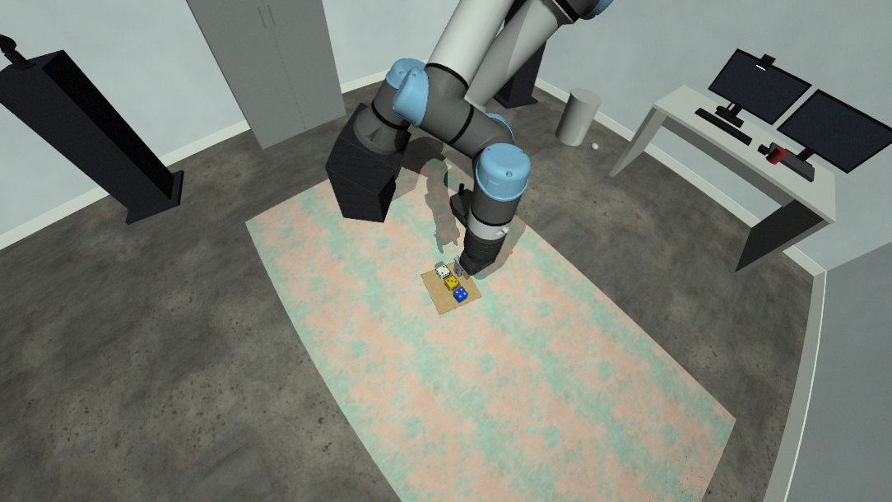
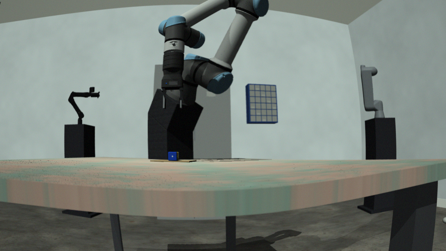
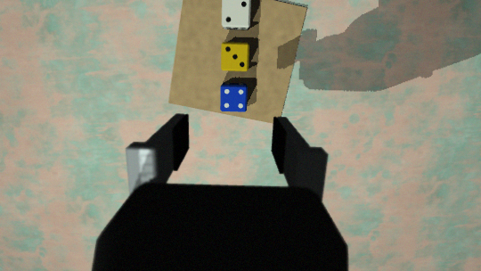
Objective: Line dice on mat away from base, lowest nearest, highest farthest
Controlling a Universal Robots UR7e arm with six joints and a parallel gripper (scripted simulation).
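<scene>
A small tan mat (image 1: 452, 291) lies flat on the table; it also shows in the wrist view (image 3: 238, 58). Three dice stand on it in a row. The white die (image 3: 240, 13) (image 1: 441, 271) shows two and is nearest the robot's base. The yellow die (image 3: 234, 57) (image 1: 451, 283) shows three in the middle. The blue die (image 3: 233, 97) (image 1: 460, 295) shows four at the far end, and it hides the other two in the low side view (image 2: 173, 155). My gripper (image 2: 171, 105) is open and empty, high above the mat; in the wrist view (image 3: 229, 129) its fingertips sit just off the mat's edge.
The robot's dark base pedestal (image 1: 363, 171) stands at the table's far edge. The arm's shadow (image 3: 383, 49) falls on the table beside the mat. The table top (image 1: 474, 349) spreads wide on all sides of the mat.
</scene>
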